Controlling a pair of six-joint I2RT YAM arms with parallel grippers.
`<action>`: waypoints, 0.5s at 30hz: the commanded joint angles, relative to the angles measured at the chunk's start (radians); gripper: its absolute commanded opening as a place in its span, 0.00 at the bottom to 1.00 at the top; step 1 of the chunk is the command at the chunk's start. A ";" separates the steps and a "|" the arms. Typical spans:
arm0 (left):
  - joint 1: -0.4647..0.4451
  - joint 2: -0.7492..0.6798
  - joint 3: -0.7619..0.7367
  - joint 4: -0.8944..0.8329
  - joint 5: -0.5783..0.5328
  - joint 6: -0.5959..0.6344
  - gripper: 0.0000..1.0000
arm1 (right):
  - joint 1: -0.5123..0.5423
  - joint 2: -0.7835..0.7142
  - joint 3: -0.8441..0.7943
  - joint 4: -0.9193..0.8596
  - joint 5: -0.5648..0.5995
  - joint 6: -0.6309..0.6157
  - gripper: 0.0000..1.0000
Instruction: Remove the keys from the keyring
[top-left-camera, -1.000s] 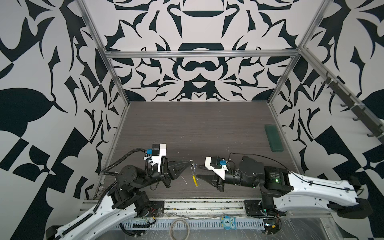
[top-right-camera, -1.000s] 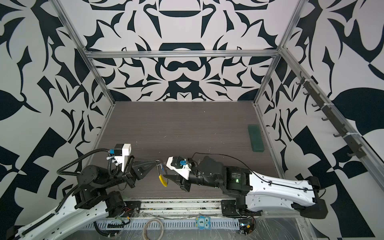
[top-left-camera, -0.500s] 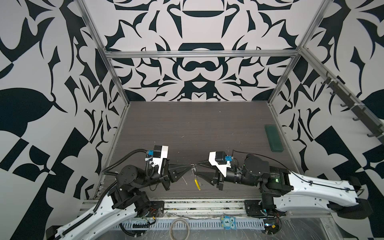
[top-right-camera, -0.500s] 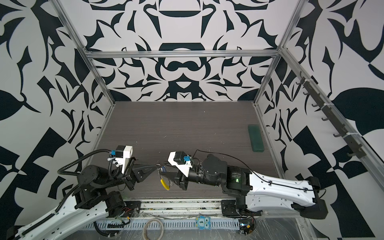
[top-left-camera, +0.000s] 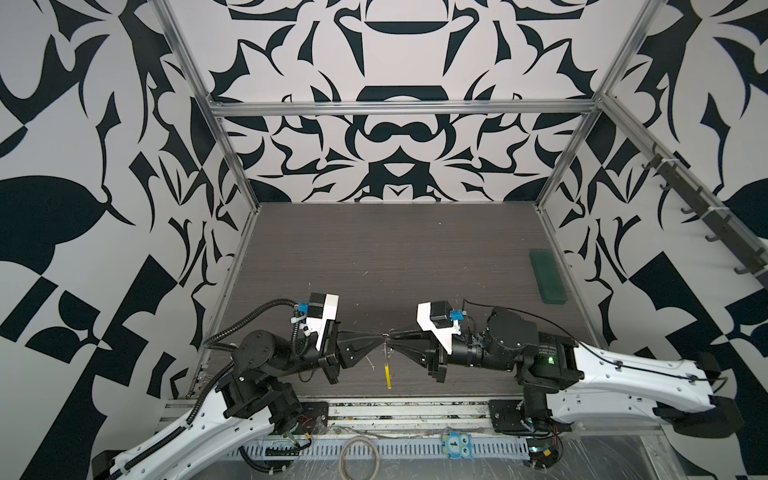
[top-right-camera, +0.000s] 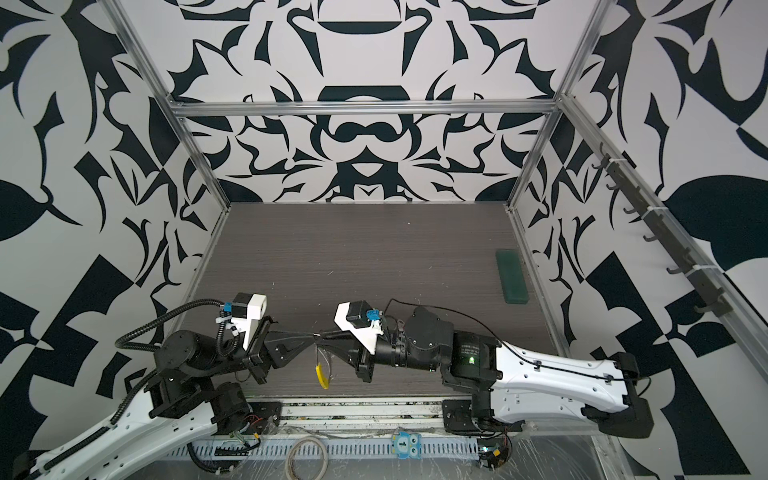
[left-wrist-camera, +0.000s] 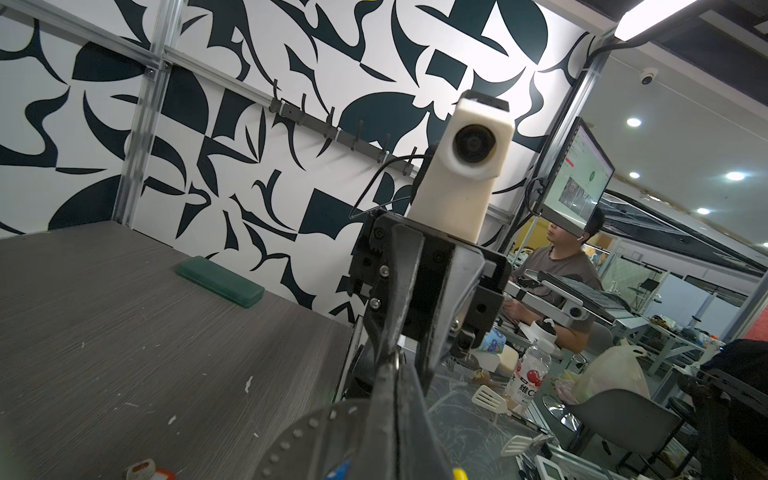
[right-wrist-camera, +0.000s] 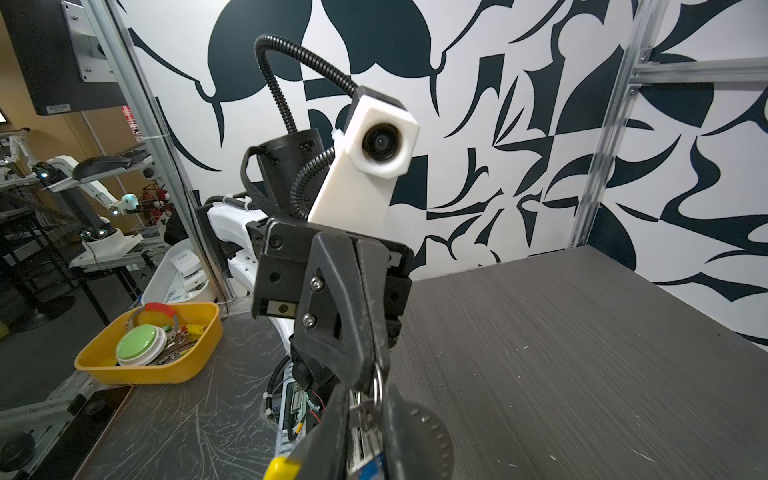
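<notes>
Near table (top-left-camera: 374, 249) front, left fingers (top-left-camera: 361, 343) pinching one keyring (top-left-camera: 388, 376), right fingers (top-left-camera: 409, 347) unclear

You are viewing the thin grey floppy keyring loop (top-right-camera: 321, 375), hanging in the air above the near part of the dark wood-grain table (top-right-camera: 374, 257), its curved yellow plastic section (top-left-camera: 388, 376) dangling lowest. The blue flat plastic key tag (right-wrist-camera: 371, 468), white-labelled, is sitting just by the small metal ring (right-wrist-camera: 377, 386); the red tag (left-wrist-camera: 143, 469) is showing only partly.
</notes>
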 joint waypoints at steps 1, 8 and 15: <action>0.001 -0.004 0.015 0.039 0.003 -0.002 0.00 | 0.003 -0.007 0.032 0.028 -0.044 0.009 0.17; 0.001 -0.005 0.016 0.047 0.003 -0.003 0.00 | 0.003 0.004 0.036 0.005 -0.063 0.017 0.24; 0.000 -0.005 0.015 0.049 0.003 -0.003 0.00 | -0.003 -0.007 0.025 0.006 -0.066 0.026 0.16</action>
